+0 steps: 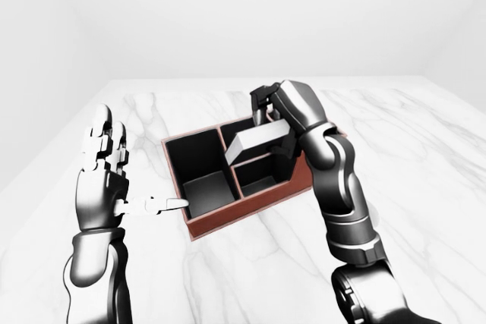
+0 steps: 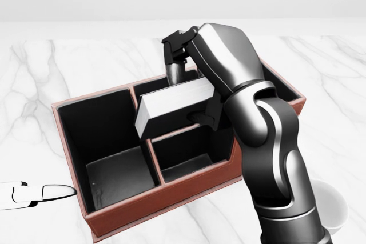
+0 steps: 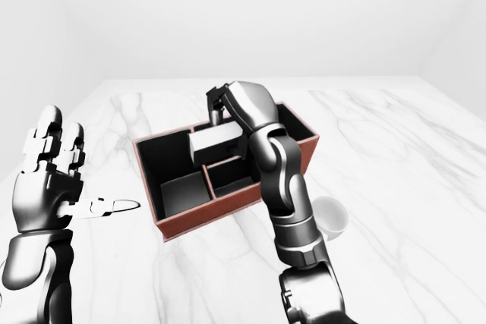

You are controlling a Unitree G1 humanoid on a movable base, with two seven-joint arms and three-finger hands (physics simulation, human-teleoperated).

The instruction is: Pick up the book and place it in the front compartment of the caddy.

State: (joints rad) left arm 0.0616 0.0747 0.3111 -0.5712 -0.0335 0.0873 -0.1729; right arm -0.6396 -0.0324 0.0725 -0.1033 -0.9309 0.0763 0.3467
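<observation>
White cup (image 3: 329, 216) beside caddy (image 3: 228, 206)
</observation>
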